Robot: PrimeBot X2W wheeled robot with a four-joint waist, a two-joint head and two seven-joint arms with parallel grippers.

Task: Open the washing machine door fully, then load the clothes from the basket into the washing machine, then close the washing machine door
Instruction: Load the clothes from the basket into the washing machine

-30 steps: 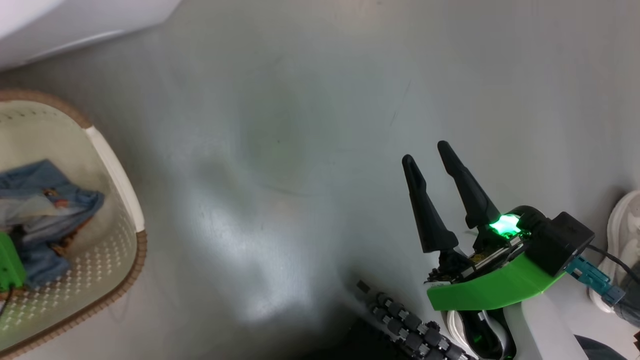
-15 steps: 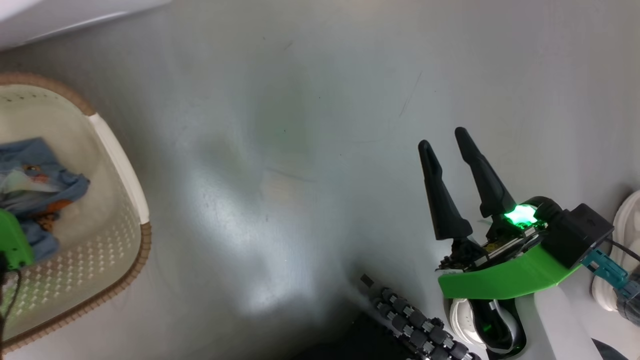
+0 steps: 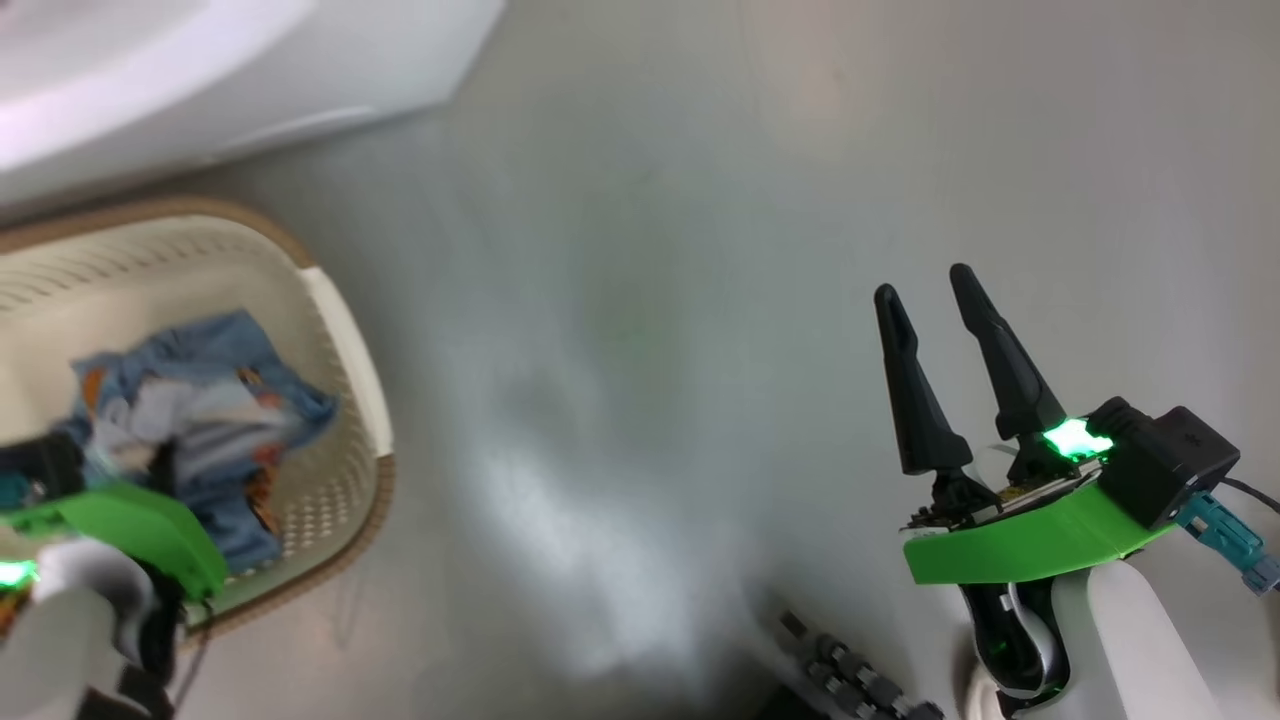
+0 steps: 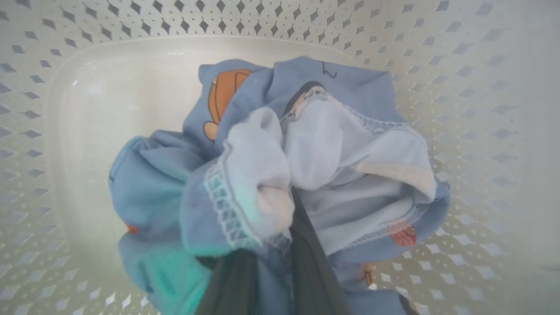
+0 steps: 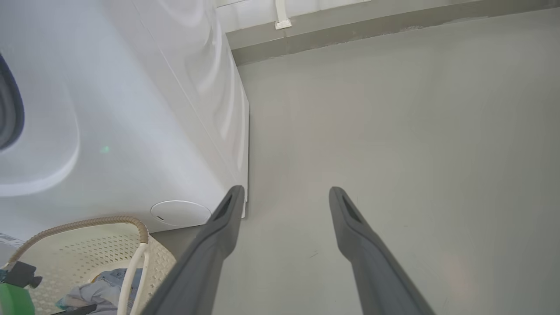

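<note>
The left pincer [image 4: 286, 210] is seen lowered into the basket [image 4: 459, 87], its two dark fingers [image 4: 313, 262] pressed together on the clothes [image 4: 350, 144]. A bunch of light-blue fabric with orange-brown prints and pale, stitched-edged parts is gathered around the finger ends. The bundle is surrounded by the perforated cream walls, and the smooth basket floor is seen beyond it.

In the head view, the right pincer [image 3: 925, 285] is held over the bare grey floor [image 3: 650, 300], well apart from the basket [image 3: 345, 330], with its fingers spread and nothing between them. A row of dark rollers [image 3: 850, 680] is seen at the bottom edge beside that arm.

The basket is found at the lower left on the floor, with the clothes [image 3: 210, 390] lying inside it, partly covered by the left arm's green mount.

Just beyond the basket's brown rim [image 5: 87, 223], the washing machine [image 5: 153, 109] is seen as a white box, with a round white cap [image 5: 180, 213] low on its front. Farther off, the floor is bounded by a grey skirting [image 5: 372, 26].
</note>
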